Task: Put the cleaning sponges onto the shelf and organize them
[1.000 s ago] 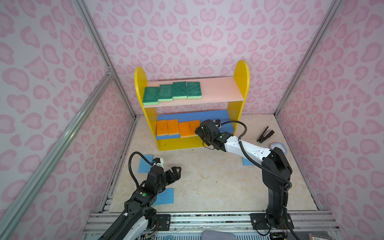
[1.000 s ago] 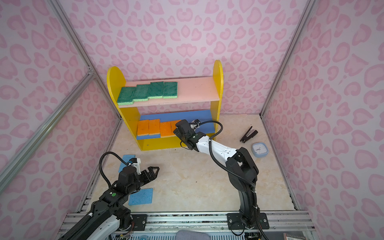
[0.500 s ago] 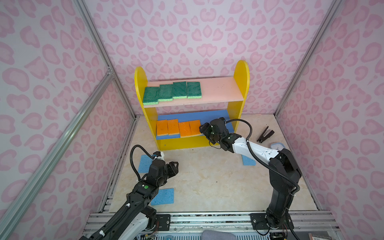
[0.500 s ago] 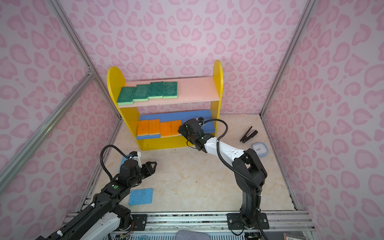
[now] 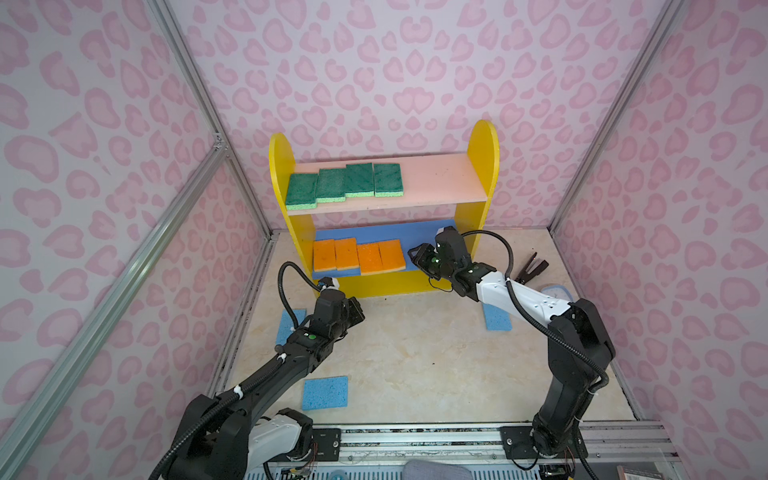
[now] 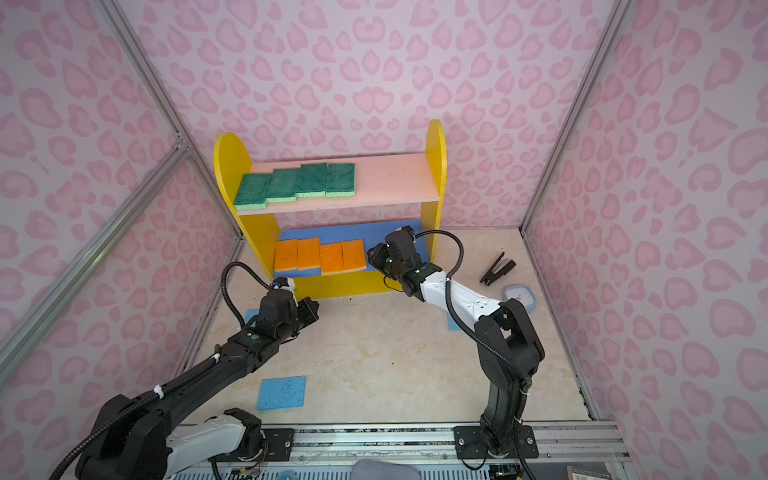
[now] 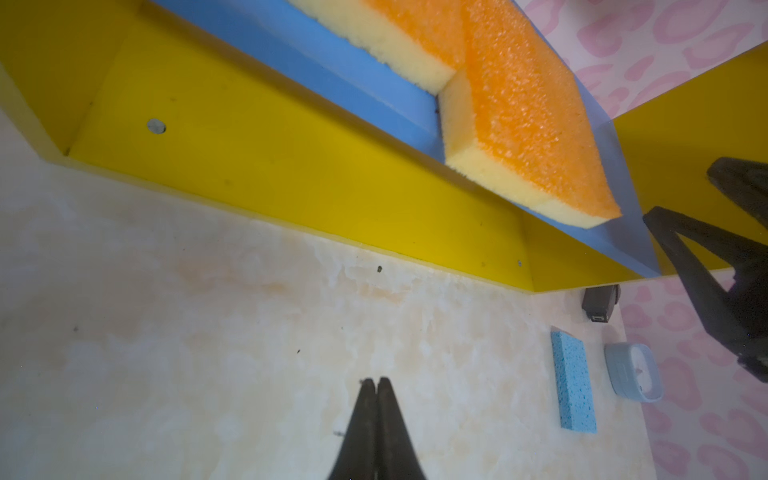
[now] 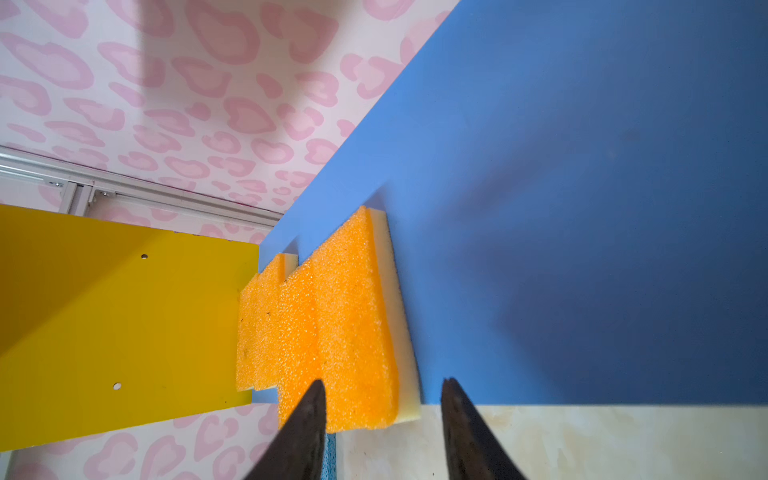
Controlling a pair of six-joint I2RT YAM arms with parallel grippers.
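Two grippers hung low before the shelf [image 5: 482,158]. Your left gripper [image 7: 376,380] had its jaws pressed together on nothing, over bare floor [image 5: 415,353] just at six o'clock of the shelf's left end. Your right gripper [image 8: 382,384] stood partly apart and empty, just beside the rightmost of four orange sponges [image 5: 357,255], at its three o'clock; contact couldn't be told. Those lay in a row on the blue lower board [image 5: 419,235]. Four green sponges [image 5: 345,183] lined the pink upper board [image 5: 436,178].

Off the shelf, on the floor:
- The near blue sponge [image 5: 325,392] lay at six o'clock of your left gripper.
- The left blue sponge [image 5: 289,326] lay at its eight o'clock.
- The right blue sponge [image 5: 496,319] lay at four o'clock of your right gripper, partly under that arm.
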